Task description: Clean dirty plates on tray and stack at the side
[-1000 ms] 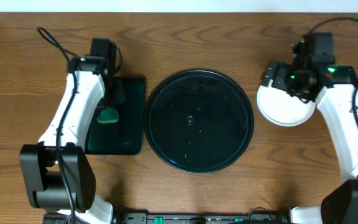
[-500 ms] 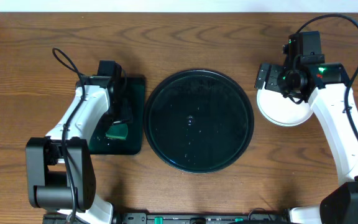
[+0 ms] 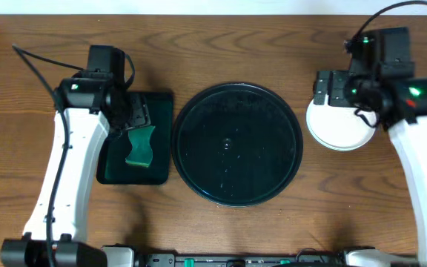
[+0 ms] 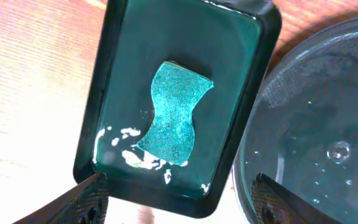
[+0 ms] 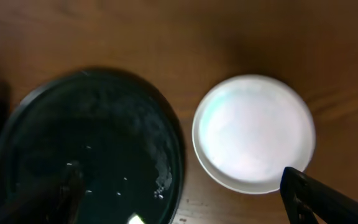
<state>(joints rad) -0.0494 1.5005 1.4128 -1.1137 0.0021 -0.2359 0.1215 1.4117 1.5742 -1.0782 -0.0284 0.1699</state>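
Looking down from overhead, I see the white plates (image 3: 339, 127) stacked on the table (image 3: 213, 44) at the right of the frame, just beside the round black tray (image 3: 236, 144) at centre. My left hand (image 4: 179, 186) and right hand (image 5: 182, 183) are both spread wide and hold nothing. A green sponge (image 3: 139, 145) lies in the rectangular tray (image 3: 121, 174) at left.

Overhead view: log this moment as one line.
left gripper open above rectangular tray | sponge lying in it | plates stacked beside round tray, none on it | right gripper open near plates
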